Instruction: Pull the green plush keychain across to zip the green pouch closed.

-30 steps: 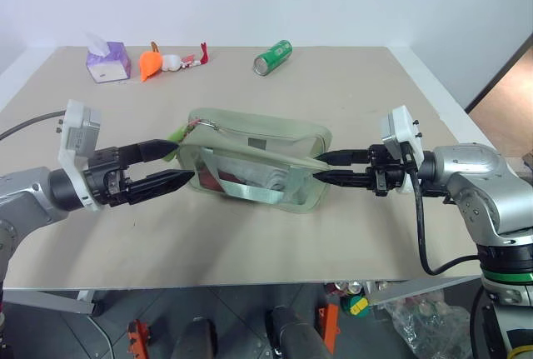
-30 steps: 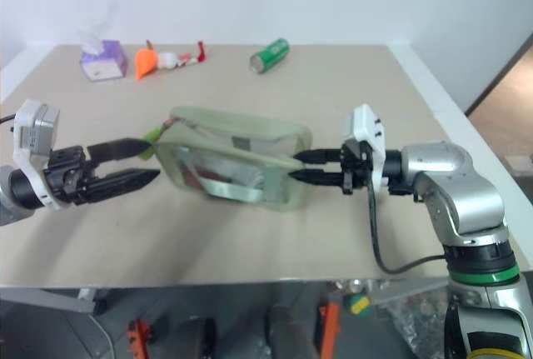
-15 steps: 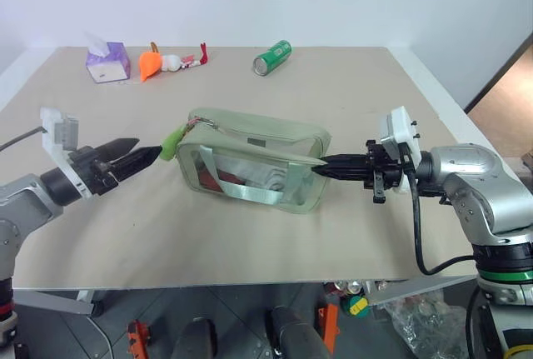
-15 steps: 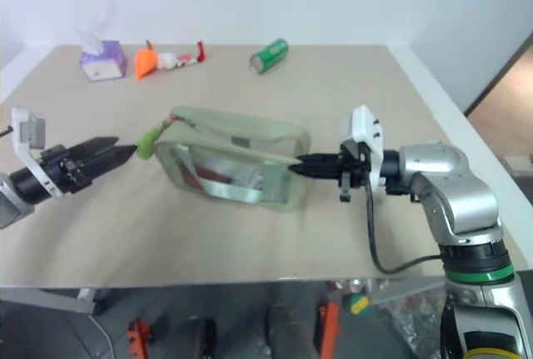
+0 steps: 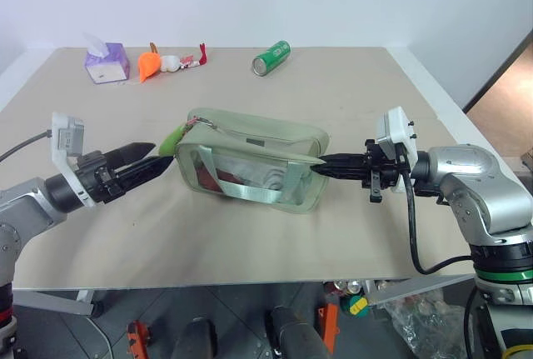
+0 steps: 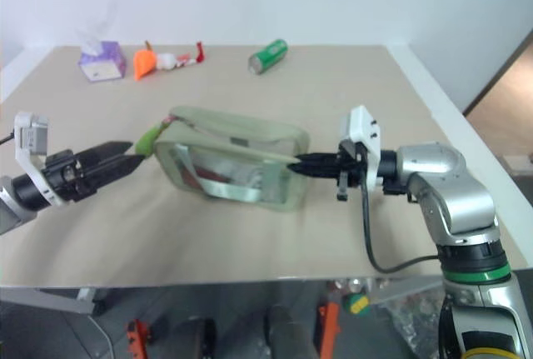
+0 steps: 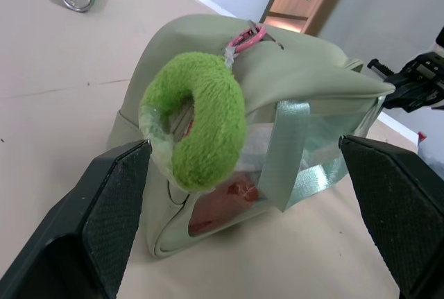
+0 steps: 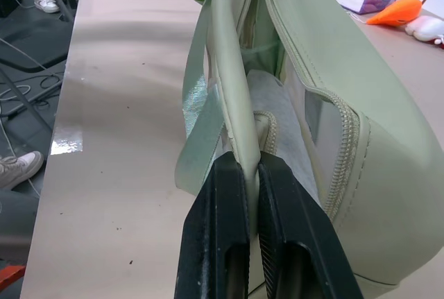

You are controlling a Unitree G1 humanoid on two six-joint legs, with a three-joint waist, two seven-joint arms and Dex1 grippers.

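On the desk [image 5: 275,242], centre: green pouch [image 5: 258,163], zip still gaping. At its right end, right hand [image 5: 321,166] now clamped shut on the pouch edge, open 1 second ago, so anchored for pulling. At its left end, left hand [image 5: 154,159] spread wide, holding nothing, green plush keychain [image 7: 198,122] between its fingers, ungrasped.

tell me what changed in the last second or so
The right gripper closed its jaws on the near edge of the green pouch, by the zipper's end. The left gripper, jaws open, drew away from the pouch, then came back toward the green plush keychain without gripping it. The pouch, purple tissue box and green can stayed put.
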